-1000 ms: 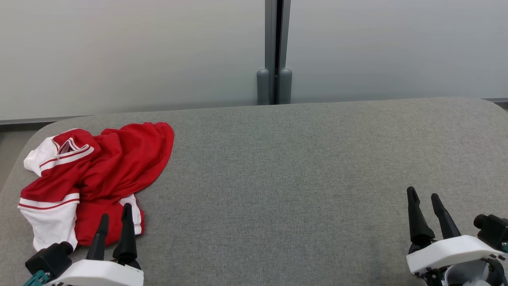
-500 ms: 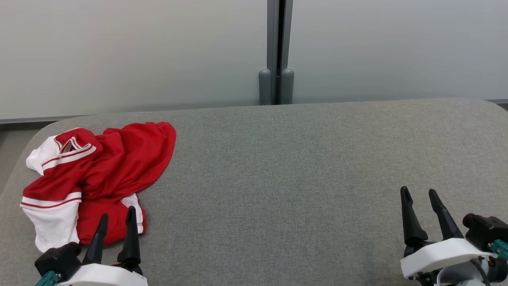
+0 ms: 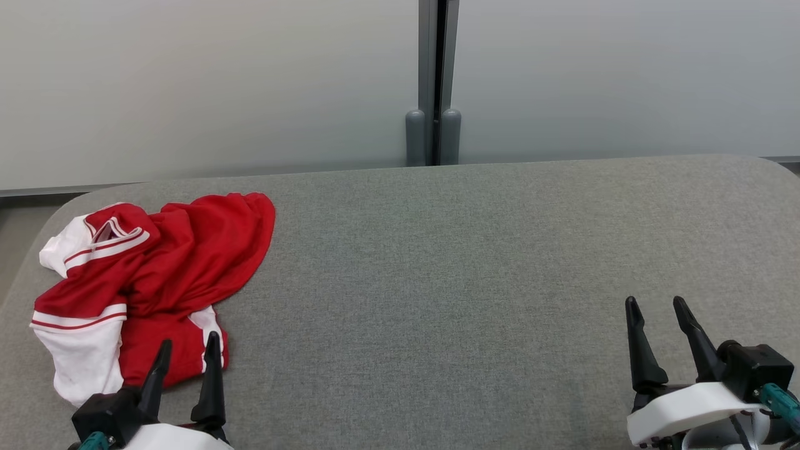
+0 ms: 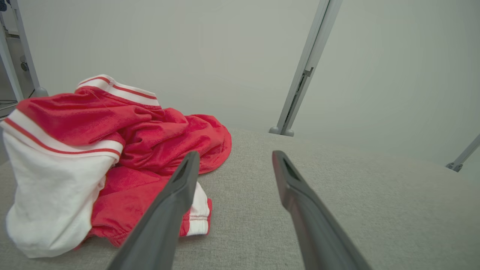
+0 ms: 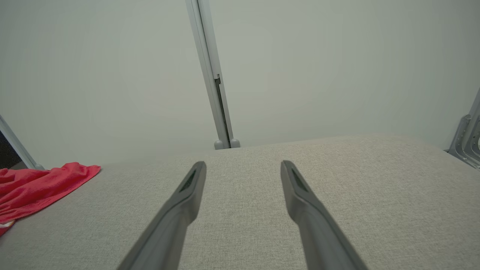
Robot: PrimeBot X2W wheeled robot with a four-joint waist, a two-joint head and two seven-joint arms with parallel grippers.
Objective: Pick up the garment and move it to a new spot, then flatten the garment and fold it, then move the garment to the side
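- The red-and-white garment [image 3: 156,269] is lying crumpled on the worktop's [image 3: 469,262] left side.
- The left fingers [image 3: 211,381] are hovering open and empty at its near edge.
- The right fingers [image 3: 640,350] are hovering open and empty, well apart.

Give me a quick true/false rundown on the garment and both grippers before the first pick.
1. The garment lies crumpled at the left end of the grey fabric surface. True.
2. The left gripper is shut on the garment. False: its jaws are open and hold nothing, at the garment's near edge.
3. The right gripper is open over bare surface, far from the garment. True.
4. The garment is plain blue. False: it is red with white panels and striped trim.
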